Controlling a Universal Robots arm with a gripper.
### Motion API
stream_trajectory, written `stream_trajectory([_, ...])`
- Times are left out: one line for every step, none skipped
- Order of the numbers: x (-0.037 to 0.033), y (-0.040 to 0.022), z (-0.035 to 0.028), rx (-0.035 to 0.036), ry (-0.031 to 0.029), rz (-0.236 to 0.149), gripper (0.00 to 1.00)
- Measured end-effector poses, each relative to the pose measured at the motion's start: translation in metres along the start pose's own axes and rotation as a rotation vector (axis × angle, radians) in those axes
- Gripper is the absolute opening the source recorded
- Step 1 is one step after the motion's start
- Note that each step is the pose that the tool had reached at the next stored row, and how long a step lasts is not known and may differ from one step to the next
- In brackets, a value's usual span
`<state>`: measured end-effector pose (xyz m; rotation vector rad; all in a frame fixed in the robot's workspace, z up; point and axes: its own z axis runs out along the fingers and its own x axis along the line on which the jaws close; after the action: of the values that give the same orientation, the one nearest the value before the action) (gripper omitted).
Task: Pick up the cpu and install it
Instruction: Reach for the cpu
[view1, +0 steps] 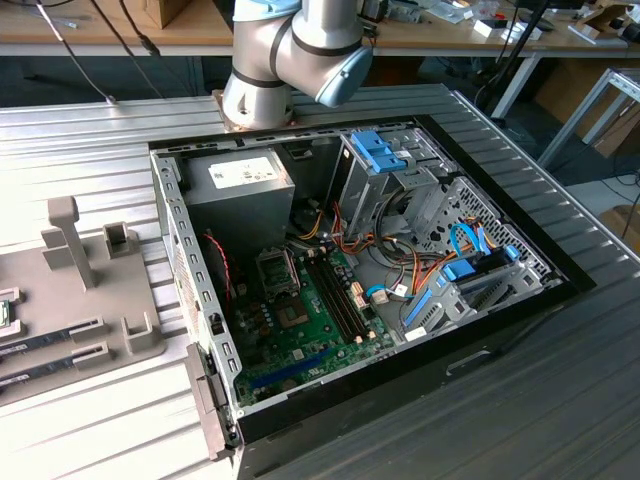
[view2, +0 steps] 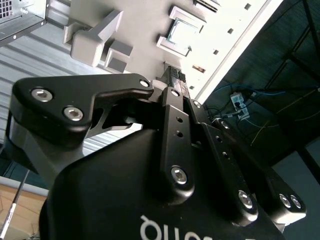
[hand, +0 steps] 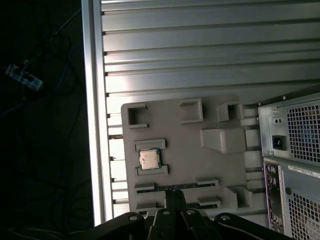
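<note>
My claw (hand: 174, 192) looks pinched narrow, fingers together with nothing between them, and it hangs above the near edge of the grey tray (hand: 192, 167). In the second wrist view, the claw (view2: 175, 80) points down at that same tray. The cpu (hand: 149, 159) lies flat in its seat on the tray, silver lid up, held between two low bars and apart from my fingertips. It also shows in the second wrist view (view2: 183, 33), just as untouched.

Outward from there, the tray (view1: 135, 340) sits on the ribbed desk (view1: 110, 420) at the exterior view's left, just beside the open case (view1: 172, 230). Inside the case, the socket (view1: 275, 268) on the board (view1: 315, 335) looks bare, as far as I can tell.

I judge nothing is done yet: the grasp, the carry across and the seating are all left.
</note>
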<state>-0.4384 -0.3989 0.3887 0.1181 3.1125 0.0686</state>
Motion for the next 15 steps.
stream_trajectory([0.0007,-0.0001,0.0000,0.0000,-0.0001,0.000,0.11])
stream_trajectory([0.0013,-0.0001,0.0000,0.0000,0.0000,0.000,0.11])
stream_trajectory([0.0020,-0.0002,0.0000,0.0000,0.0000,0.000,0.11])
stream_trajectory([0.0025,-0.0002,-0.0001,0.0000,0.0000,0.000,0.11])
stream_trajectory([0.0031,-0.0003,-0.0001,0.0000,0.0000,0.000,0.11])
stream_trajectory([0.0037,-0.0003,-0.0001,0.0000,0.0000,0.000,0.11])
stream_trajectory([0.0043,-0.0003,-0.0001,0.0000,0.0000,0.000,0.11])
stream_trajectory([0.0049,-0.0004,-0.0001,0.0001,0.0000,0.000,0.11])
stream_trajectory([0.0054,-0.0004,-0.0002,0.0000,0.0001,0.000,0.11])
stream_trajectory([0.0059,-0.0005,-0.0002,0.0000,0.0000,0.000,0.11])
stream_trajectory([0.0065,-0.0005,-0.0002,0.0000,0.0000,0.000,0.11])
stream_trajectory([0.0069,-0.0005,-0.0002,0.0000,0.0000,0.000,0.11])
stream_trajectory([0.0074,-0.0006,-0.0002,0.0000,0.0000,0.000,0.11])
stream_trajectory([0.0082,-0.0006,-0.0002,0.0000,0.0000,0.000,0.11])
stream_trajectory([0.0091,-0.0007,-0.0002,0.0000,0.0000,0.000,0.11])
